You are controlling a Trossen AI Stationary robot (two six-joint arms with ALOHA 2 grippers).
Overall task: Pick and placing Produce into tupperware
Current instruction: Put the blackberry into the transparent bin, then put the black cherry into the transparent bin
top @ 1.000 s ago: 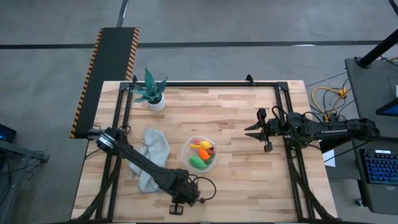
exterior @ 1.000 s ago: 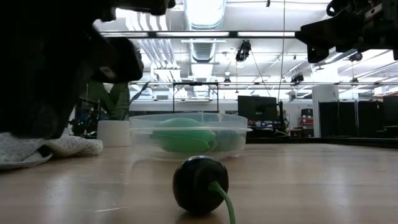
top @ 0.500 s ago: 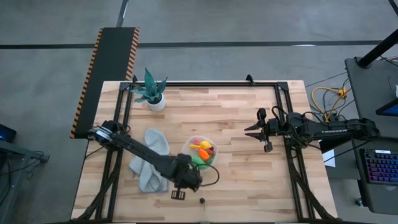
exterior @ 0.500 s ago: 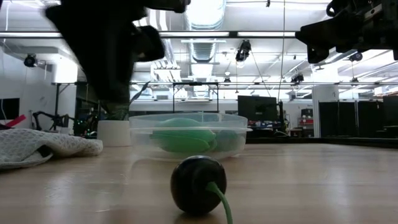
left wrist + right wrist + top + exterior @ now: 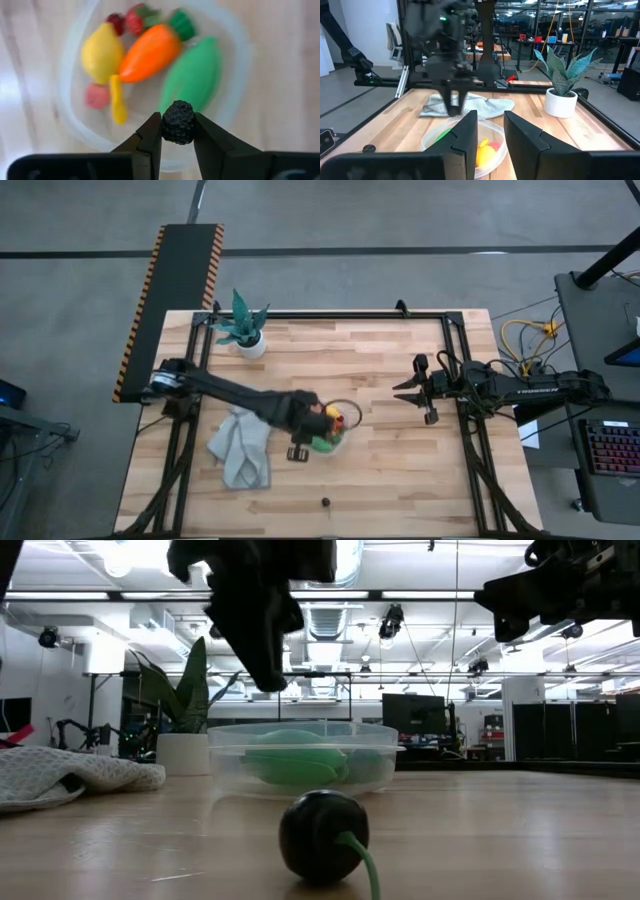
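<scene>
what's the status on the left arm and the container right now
Left hand shut on small dark bumpy berry, above round clear plastic container. Yellow lemon, orange carrot, green oval already inside. Right hand open, waiting at right edge. One dark stemmed piece on table.

Dark round piece [image 5: 322,836] – before tupperware [image 5: 305,755].

The left gripper [image 5: 303,430] hides part of the tupperware [image 5: 346,412]

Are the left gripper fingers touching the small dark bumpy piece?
Touching. In the left wrist view, both fingers of the left gripper press against the sides of the dark bumpy piece, with no gap, above the tupperware.
</scene>
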